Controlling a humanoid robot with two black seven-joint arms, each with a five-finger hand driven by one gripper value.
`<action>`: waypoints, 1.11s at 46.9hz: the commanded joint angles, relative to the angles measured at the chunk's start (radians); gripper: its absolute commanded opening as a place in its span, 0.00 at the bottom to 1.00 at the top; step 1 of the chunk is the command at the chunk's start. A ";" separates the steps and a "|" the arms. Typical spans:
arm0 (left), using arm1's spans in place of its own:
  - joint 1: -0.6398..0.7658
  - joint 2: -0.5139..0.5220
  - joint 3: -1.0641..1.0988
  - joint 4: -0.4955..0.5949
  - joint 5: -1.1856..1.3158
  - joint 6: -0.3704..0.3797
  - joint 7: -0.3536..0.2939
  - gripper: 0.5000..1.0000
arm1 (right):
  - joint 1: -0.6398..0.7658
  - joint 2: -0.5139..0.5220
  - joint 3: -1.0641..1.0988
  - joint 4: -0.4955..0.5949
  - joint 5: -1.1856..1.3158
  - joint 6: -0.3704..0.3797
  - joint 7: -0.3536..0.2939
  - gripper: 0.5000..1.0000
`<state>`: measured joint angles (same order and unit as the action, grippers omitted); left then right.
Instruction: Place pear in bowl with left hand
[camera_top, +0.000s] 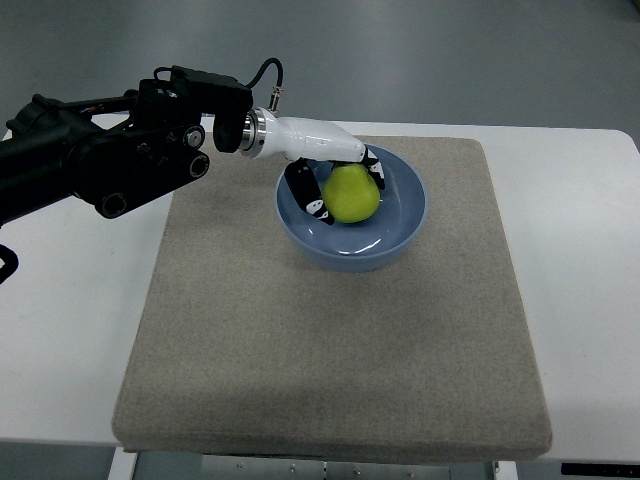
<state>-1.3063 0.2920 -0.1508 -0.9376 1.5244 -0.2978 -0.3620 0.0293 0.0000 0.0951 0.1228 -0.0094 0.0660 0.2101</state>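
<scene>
A yellow-green pear is inside the light blue bowl at the upper middle of the mat. My left hand reaches in from the left over the bowl's far-left rim. Its white palm lies above the pear and its black fingers curl round the fruit on the left and right sides. Whether the pear rests on the bowl's floor or hangs just above it is not clear. The right arm does not show.
The bowl stands on a beige fabric mat covering most of a white table. My black left forearm crosses the table's upper left corner. Grey floor lies beyond the table's far edge.
</scene>
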 joint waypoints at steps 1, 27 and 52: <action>0.001 0.001 -0.007 -0.004 -0.012 -0.004 0.000 0.80 | 0.000 0.000 0.000 0.000 0.000 0.000 0.000 0.85; -0.018 0.110 -0.161 0.006 -0.450 -0.026 0.001 0.99 | 0.000 0.000 0.000 0.000 0.000 0.000 0.000 0.85; 0.159 0.346 -0.201 0.168 -1.256 -0.187 0.101 1.00 | 0.000 0.000 0.000 0.000 0.000 0.000 0.000 0.85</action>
<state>-1.1827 0.6172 -0.3484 -0.7701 0.3780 -0.4375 -0.3052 0.0292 0.0000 0.0951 0.1229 -0.0091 0.0659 0.2102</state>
